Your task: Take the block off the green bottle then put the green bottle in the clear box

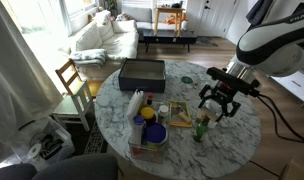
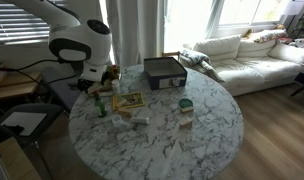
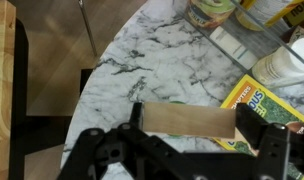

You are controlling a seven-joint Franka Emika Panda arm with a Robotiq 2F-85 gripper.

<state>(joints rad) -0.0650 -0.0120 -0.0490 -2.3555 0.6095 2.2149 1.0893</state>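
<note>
Gripper (image 3: 192, 122) fingers fill the bottom of the wrist view, standing apart with the block (image 3: 187, 112) lying between them. Its ends come close to both pads, and I cannot tell whether either touches.

Below spreads the round marble table (image 1: 227, 145). A dark box (image 1: 142, 72) sits towards its far edge in an exterior view. The clear box (image 1: 150, 150), already holding a white bottle (image 1: 137, 103) and other items, stands near the front edge. A yellow magazine (image 3: 264, 100) lies flat just beside the block in the wrist view.

The green bottle (image 1: 201, 130) stands upright on the marble straight beneath the gripper, the block capping it and hiding it from the wrist camera.

What matters next, as I judge it, is that the block's long axis runs finger to finger, so closing would pinch it end to end, then lift straight up. The clear box lies near the bottle.
</note>
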